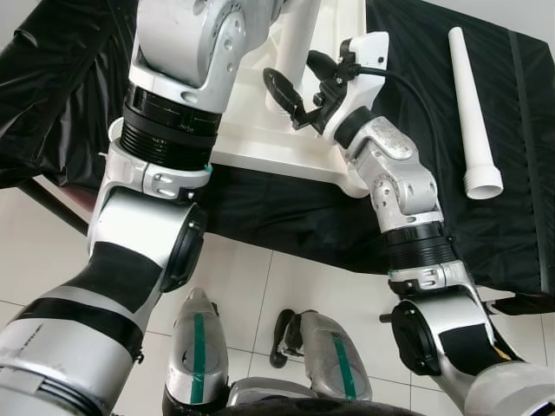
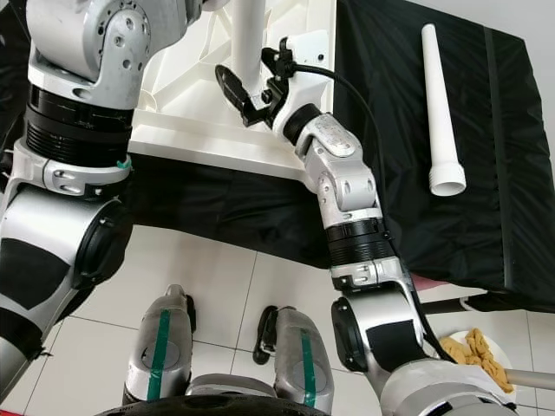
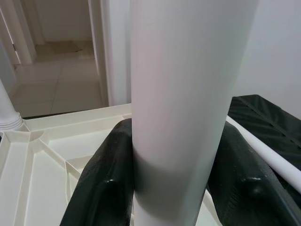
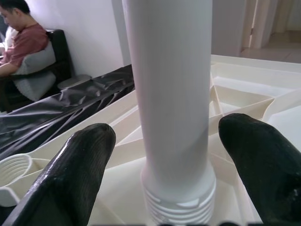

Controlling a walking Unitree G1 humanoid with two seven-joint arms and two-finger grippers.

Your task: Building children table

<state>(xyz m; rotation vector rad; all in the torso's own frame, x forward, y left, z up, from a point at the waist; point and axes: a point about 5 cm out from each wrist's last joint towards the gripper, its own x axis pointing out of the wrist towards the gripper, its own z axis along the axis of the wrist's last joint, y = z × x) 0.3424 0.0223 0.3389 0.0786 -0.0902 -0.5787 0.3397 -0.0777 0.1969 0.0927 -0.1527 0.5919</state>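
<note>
L gripper (image 3: 176, 188) fingers pinch the upright white leg (image 3: 188, 94); R gripper (image 4: 162, 160) fingers spread either side of its threaded base, not touching. Leg is held over upturned white tabletop (image 1: 260, 143) on black sheet (image 1: 520, 173), w/ spare leg (image 1: 473, 113) lying well apart.

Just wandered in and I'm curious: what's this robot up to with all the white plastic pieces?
It is building a children's table. The upside-down white tabletop lies on a black sheet. The left gripper clamps an upright table leg, while the right gripper straddles it, open, near its threaded base. A spare leg lies alongside.
</note>
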